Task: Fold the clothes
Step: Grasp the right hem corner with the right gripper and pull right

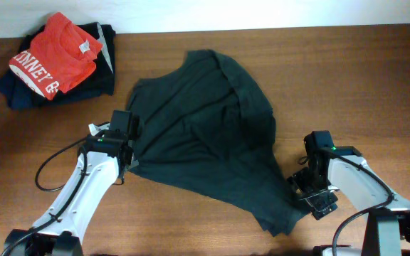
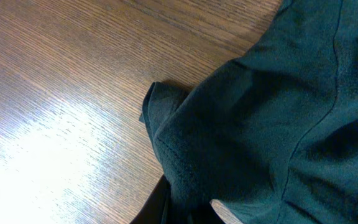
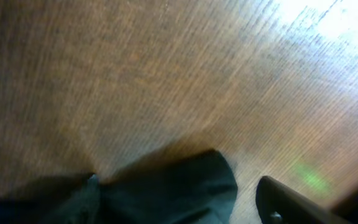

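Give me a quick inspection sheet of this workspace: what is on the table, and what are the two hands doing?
Surface: brown wooden table, bare apart from clothes and arms.
Job's things: dark shirt, spread out and rumpled, not yet folded.
Clutter: red shirt with white letters on top of dark folded clothes, far left corner.
Hands: left hand shut on the dark shirt's left edge; right hand looks open beside its lower corner, not holding it.
Cables: black cable looping beside the left arm; another by the right arm.
Surroundings: pale strip beyond the table's far edge; nothing else seen.
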`<state>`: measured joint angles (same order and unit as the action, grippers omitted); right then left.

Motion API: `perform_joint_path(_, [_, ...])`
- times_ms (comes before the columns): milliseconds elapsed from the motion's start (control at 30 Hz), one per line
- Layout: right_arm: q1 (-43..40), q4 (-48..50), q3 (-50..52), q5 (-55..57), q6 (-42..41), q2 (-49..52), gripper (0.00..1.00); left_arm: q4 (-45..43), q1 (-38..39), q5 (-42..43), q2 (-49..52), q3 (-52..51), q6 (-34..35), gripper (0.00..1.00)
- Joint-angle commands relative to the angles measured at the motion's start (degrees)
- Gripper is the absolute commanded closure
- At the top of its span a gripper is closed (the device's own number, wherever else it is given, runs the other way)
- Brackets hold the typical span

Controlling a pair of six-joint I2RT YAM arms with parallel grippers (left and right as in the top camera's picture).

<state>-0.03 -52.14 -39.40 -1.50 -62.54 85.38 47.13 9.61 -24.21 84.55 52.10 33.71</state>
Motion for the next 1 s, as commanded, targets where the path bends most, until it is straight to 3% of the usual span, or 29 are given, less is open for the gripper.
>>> perform_joint_path(0, [-0.37,2.54,1.62,-0.44,-1.38,1.14,0.61,0.07,-0.28,0.02,0.37,0.44,0.57,0.93])
perform_joint_path(33, [-0.37,2.93,1.62,-0.33,-1.38,1.14,0.78,0.07,-0.24,0.02,0.37,0.44,0.57,0.93])
perform_joint_path(67, [-0.37,2.91,1.57,0.04,-1.36,1.14,0.87,0.07,-0.24,0.02,0.37,0.44,0.57,0.93])
perform_joint_path(133, [-0.37,2.91,1.33,1.46,-1.01,1.14,0.96,0.07,-0.24,0.02,0.37,0.44,0.57,0.93])
perform_joint_path(233, [-0.74,2.19,-3.06,5.29,3.96,1.14,0.96,0.04,-0.26,0.00,0.37,0.44,0.57,0.93])
perform_joint_path(433, [-9.18,-1.64,-23.43,6.47,21.75,1.14,0.95,0.07,-0.26,0.02,0.37,0.44,0.57,0.93])
perform_joint_path(467, [-10.01,-1.62,-26.23,6.47,23.71,1.14,0.83,0.07,-0.26,0.02,0.37,0.44,0.57,0.93])
perform_joint_path(500, [-10.56,-1.68,-29.57,6.43,27.10,1.14,0.37,0.07,-0.26,0.02,0.37,0.44,0.57,0.93])
perform_joint_path(533, [-10.54,-2.21,-31.82,6.19,30.01,1.14,0.01,0.07,-0.26,0.02,0.37,0.44,0.57,0.93])
perform_joint_path(800, [-9.84,-18.29,-32.17,-0.37,32.06,1.25,0.01,0.07,-0.26,0.02,0.37,0.44,0.57,0.93])
perform_joint_path(967, [-4.70,-18.16,-27.32,-2.51,35.98,1.25,0.01,0.11,-0.26,0.04,0.37,0.44,0.57,0.93])
